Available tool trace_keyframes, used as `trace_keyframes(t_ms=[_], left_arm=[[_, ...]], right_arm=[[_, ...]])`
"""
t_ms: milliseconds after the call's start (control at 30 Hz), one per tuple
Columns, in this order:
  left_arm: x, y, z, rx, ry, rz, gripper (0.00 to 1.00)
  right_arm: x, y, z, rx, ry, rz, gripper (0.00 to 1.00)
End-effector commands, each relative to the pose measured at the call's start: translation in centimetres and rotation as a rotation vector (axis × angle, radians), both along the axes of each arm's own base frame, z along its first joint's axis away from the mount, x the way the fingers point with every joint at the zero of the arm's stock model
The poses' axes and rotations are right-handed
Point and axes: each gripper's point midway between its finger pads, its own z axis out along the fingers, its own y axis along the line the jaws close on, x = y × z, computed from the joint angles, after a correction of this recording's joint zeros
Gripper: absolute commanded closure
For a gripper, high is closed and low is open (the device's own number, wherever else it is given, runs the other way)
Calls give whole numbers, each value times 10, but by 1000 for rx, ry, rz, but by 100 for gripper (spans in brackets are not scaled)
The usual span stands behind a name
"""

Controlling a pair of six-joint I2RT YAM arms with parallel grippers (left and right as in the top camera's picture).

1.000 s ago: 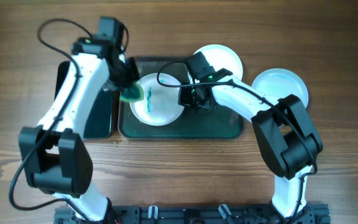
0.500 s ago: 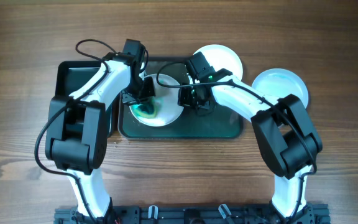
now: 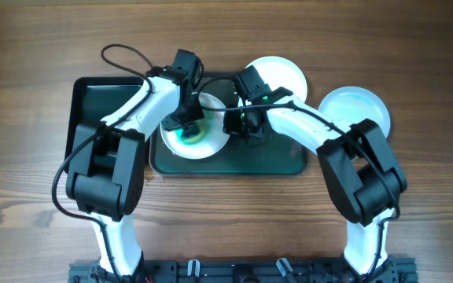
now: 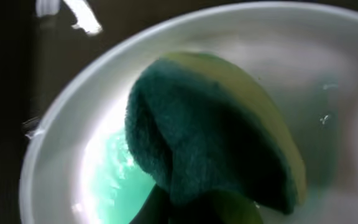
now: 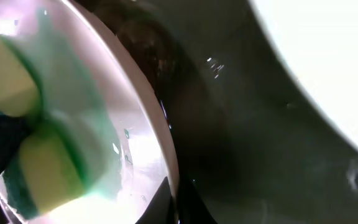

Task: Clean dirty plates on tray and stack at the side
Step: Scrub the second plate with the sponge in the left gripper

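A white plate (image 3: 211, 141) with a teal-green smear lies in the left part of the dark green tray (image 3: 278, 157). My left gripper (image 3: 187, 126) is shut on a green-and-yellow sponge (image 4: 210, 137) and presses it onto the plate's centre (image 4: 73, 168). My right gripper (image 3: 241, 126) is shut on that plate's right rim (image 5: 166, 155). The sponge also shows in the right wrist view (image 5: 17, 124). A second white plate (image 3: 278, 75) rests at the tray's far edge. A third white plate (image 3: 356, 106) lies on the table at the right.
A smaller, deeper black-green bin (image 3: 101, 102) stands left of the tray. The wooden table (image 3: 415, 196) surrounds everything. Both arms reach above the tray, the right one over its right half.
My left gripper has carried the sponge rightward from the plate's left rim onto its centre. The right gripper has stayed at the plate's right rim.
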Motion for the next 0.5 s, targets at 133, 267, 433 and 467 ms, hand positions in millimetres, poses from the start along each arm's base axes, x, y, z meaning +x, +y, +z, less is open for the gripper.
trace_keyframes(t_ms=[133,267,433,467], left_arm=[[-35,25,-10,86,174,23,96],[-59,-76,5,-470,238,-413,96],[-1,-93,4,-457,-23,-475,96],[13,-90,3,-412,-78,-479,96]], right_arm=[[2,-2,-6,-12,7,7,96],[2,-1,-6,-9,8,8,96],[2,-2,-6,-10,7,13,96],[2,-1,-6,-10,5,16,96]])
